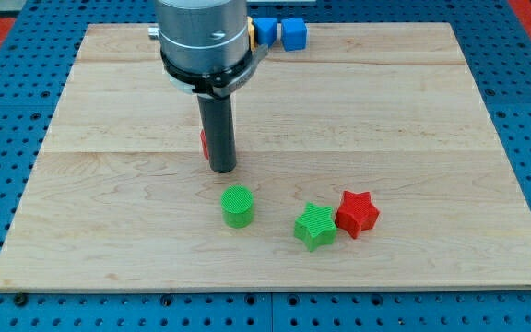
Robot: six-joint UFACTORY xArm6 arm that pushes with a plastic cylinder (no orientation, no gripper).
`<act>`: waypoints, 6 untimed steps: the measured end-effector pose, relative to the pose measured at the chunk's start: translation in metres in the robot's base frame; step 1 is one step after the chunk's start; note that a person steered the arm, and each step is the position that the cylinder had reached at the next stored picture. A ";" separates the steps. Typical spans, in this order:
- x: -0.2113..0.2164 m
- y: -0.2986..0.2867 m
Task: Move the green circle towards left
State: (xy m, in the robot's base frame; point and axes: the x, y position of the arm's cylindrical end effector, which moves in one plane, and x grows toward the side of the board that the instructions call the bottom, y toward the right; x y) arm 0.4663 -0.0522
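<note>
Green circle (238, 206) rests on the wooden surface (413, 120), left of the green star (315, 226) and red star (357, 213), which touch. My tip (223, 170) stands just behind it, apart. No hand fitted; nothing grasped.

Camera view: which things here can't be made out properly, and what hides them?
- Red block: only a sliver shows behind the rod above my tip; shape unclear.
- Yellow block at the view's top: mostly hidden by the arm's housing; shape uncertain.
- Arm above the housing: cut off by the view's top edge.

Green circle, green star and red star show fully.
</note>
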 end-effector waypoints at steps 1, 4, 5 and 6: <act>0.025 0.076; 0.059 -0.019; 0.057 0.013; 0.012 0.113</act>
